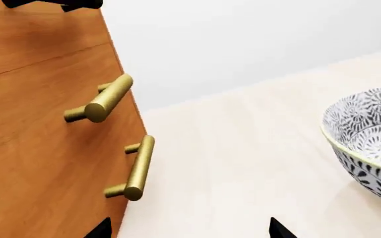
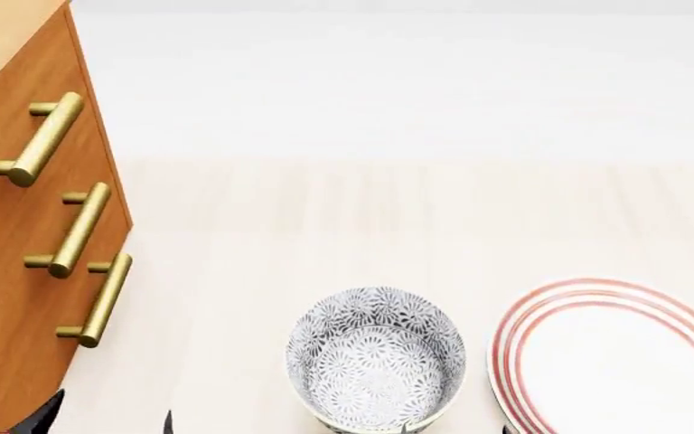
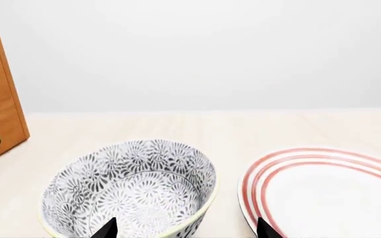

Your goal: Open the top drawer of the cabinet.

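Cabinet (image 2: 15, 298) stands at the left edge of the pale worktop (image 2: 360, 226) in the head view, its three drawers shut flush, each with a brass bar handle. Uppermost is the top drawer (image 2: 22, 108), its handle (image 2: 36, 138) untouched. A patterned grey-and-white bowl (image 2: 378, 357) sits near the front of the worktop, well apart from the cabinet, with a white plate (image 2: 618, 357) ringed in red just beside it. The left gripper (image 1: 189, 229) shows only two dark tips of its fingers, spread wide and holding nothing, near the cabinet's front. The right gripper (image 3: 185, 229) shows its two tips wide apart too, empty, just in front of the bowl and plate
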